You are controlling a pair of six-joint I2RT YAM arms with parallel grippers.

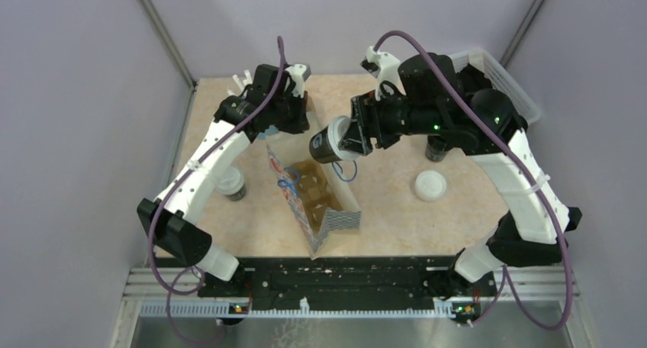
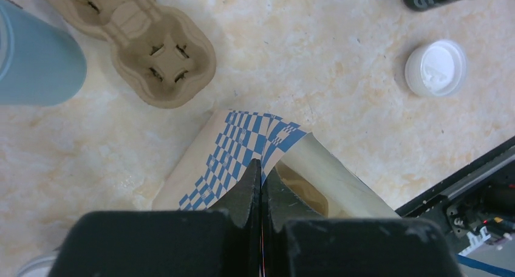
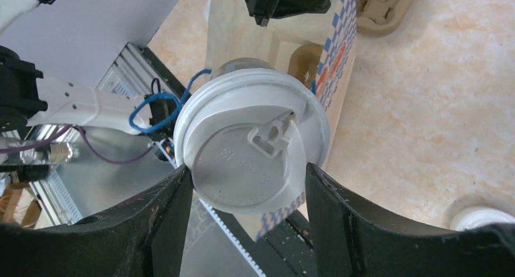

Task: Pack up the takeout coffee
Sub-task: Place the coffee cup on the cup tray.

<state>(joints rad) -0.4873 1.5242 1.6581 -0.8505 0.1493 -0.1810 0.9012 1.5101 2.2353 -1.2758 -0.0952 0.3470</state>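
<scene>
My right gripper [image 3: 248,166] is shut on a takeout coffee cup [image 3: 252,149], black with a white sip lid. It holds the cup tilted in the air above the open paper bag [image 1: 324,214]. The bag [image 2: 243,140] has a blue-checkered edge, and my left gripper [image 2: 261,167] is shut on its far rim. In the top view the held cup [image 1: 329,143] sits just left of the right gripper [image 1: 352,138], and the left gripper [image 1: 294,107] is behind the bag. A brown carrier [image 1: 313,186] lies inside the bag. A second lidded cup [image 1: 231,184] stands left of the bag.
A black cup [image 1: 436,149] stands at the right, with a loose white lid [image 1: 429,185] in front of it. Behind the bag lie another pulp carrier [image 2: 152,52] and a light-blue cup [image 2: 36,58]. A white basket [image 1: 500,73] sits at the back right.
</scene>
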